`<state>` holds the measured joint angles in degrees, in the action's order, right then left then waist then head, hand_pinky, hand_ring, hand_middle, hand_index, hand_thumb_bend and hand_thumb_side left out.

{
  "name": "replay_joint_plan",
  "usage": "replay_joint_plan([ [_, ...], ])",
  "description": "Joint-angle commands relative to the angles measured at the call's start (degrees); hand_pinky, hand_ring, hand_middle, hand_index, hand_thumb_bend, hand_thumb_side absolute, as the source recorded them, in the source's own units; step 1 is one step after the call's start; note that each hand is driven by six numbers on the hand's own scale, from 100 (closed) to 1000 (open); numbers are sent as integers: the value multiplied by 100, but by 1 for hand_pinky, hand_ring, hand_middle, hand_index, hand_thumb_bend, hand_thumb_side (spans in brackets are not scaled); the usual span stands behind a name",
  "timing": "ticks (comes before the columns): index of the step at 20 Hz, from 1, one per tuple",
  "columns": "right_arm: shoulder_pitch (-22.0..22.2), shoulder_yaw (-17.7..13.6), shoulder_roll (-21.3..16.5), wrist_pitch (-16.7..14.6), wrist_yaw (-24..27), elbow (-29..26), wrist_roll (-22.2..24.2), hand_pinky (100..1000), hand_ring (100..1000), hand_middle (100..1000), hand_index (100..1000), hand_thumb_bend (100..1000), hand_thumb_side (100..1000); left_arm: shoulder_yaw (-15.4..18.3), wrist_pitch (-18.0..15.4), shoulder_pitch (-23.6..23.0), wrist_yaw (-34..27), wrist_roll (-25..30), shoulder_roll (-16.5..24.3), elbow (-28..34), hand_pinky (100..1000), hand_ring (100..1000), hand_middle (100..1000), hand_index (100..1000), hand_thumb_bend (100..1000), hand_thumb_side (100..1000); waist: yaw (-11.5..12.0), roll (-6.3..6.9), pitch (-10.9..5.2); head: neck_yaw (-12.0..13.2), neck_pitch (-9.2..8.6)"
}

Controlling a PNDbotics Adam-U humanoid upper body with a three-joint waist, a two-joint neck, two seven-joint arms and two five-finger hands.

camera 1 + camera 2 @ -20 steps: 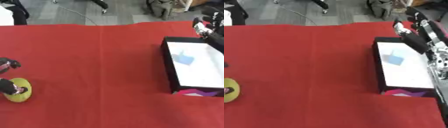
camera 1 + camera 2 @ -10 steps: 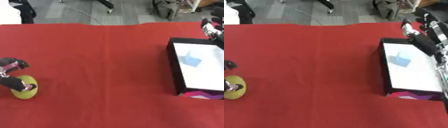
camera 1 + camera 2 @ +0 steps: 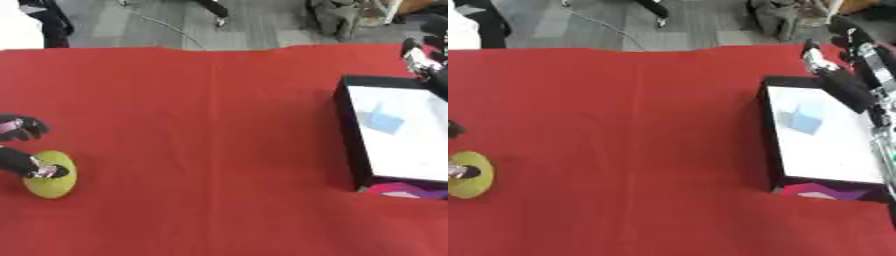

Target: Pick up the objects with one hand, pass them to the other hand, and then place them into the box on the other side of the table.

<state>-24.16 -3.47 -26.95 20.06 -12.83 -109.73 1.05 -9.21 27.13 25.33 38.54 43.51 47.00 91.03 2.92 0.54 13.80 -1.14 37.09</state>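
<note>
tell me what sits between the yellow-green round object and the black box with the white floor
Nothing: between the yellow-green round object and the black box only bare red tablecloth shows, clearest in the left eye view. The left hand is open over the object.

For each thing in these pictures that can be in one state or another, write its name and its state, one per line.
Left hand: at the table's left edge, open, thumb above the yellow-green object.
Yellow-green object: lying on the red cloth, not lifted.
Right hand: raised over the box's far end, holding nothing.
Box: open, a light blue piece inside.
</note>
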Motion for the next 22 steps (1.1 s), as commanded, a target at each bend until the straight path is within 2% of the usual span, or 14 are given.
replay_joint_plan([
  [1,-42,-37,-95,9,-24,-59,-21,1000,1000,956,1000,100,630,59,356,65,152,473,226,-75,944,877,821,908,547,298,-3,1,-100,2,-57],
  [6,-38,-40,-88,15,-27,-61,-26,1000,1000,956,1000,100,629,-1,308,71,198,516,182,-255,942,875,819,882,464,283,-11,-2,-96,16,-52],
  [12,-33,-44,-69,35,-31,-57,-47,1000,1000,955,1000,100,630,-156,228,90,287,585,141,-470,934,859,799,806,390,250,-18,-4,-97,33,-45],
  [16,-38,-46,-69,43,-25,-57,-67,1000,1000,954,1000,100,629,-193,156,92,371,661,126,-510,904,812,743,707,132,169,-22,-5,-103,34,-52],
  [17,-39,-47,-70,46,-24,-56,-74,1000,1000,954,1000,100,629,-187,157,91,372,670,129,-478,893,800,730,686,100,156,-20,-4,-105,36,-51],
  [19,-41,-45,-69,54,-21,-51,-85,1000,1000,953,1000,100,630,-176,176,91,369,669,141,-377,845,744,665,627,100,132,-14,0,-111,46,-48],
  [22,-45,-37,-62,57,-12,-57,-93,1000,1000,954,1000,100,628,-163,238,81,377,646,172,-152,807,700,614,567,100,100,-9,7,-118,64,-44],
])
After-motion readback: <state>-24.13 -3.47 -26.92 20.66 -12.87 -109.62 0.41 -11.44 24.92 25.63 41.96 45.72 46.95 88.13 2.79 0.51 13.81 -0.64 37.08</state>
